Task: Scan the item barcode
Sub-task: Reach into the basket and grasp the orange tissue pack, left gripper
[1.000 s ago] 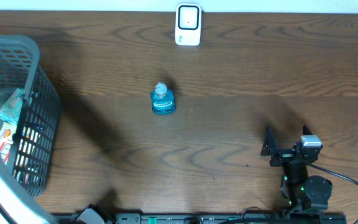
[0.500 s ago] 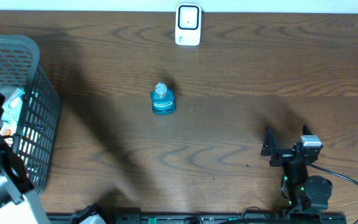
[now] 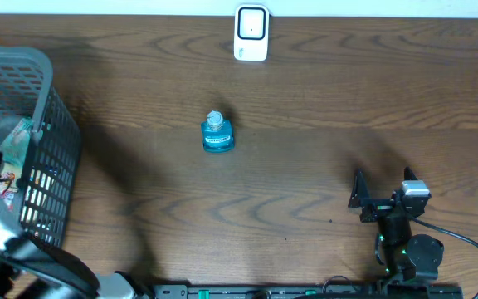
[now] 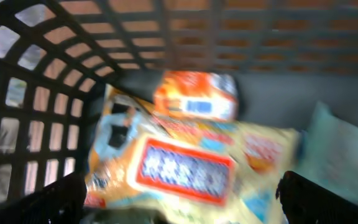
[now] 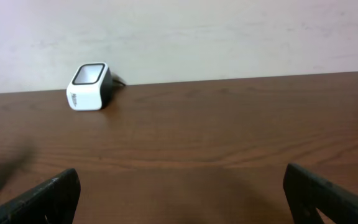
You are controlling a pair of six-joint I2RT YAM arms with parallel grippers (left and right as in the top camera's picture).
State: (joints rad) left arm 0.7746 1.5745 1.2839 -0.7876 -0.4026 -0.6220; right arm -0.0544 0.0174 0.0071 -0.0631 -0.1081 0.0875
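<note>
Left pincer [image 4: 182, 198]: fingers apart, empty, inside grey plastic lattice basket [image 3: 23, 55], directly over yellow-orange snack packet [image 4: 185, 165]. Right pincer [image 5: 182, 190]: apart, idle, nothing near it.
Step, judged: picking 1 item.
Next: descend, clamp packet, carry to white box scanner [image 3: 251, 33], well beyond.

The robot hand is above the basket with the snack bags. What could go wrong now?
1. The yellow packet and orange packet lie crowded together, so the open left gripper might pinch both, or one might slip.
2. The basket wall is close on the left, and a finger could snag its mesh.
3. The blue bottle stands near the way to the scanner and could get knocked over.
</note>
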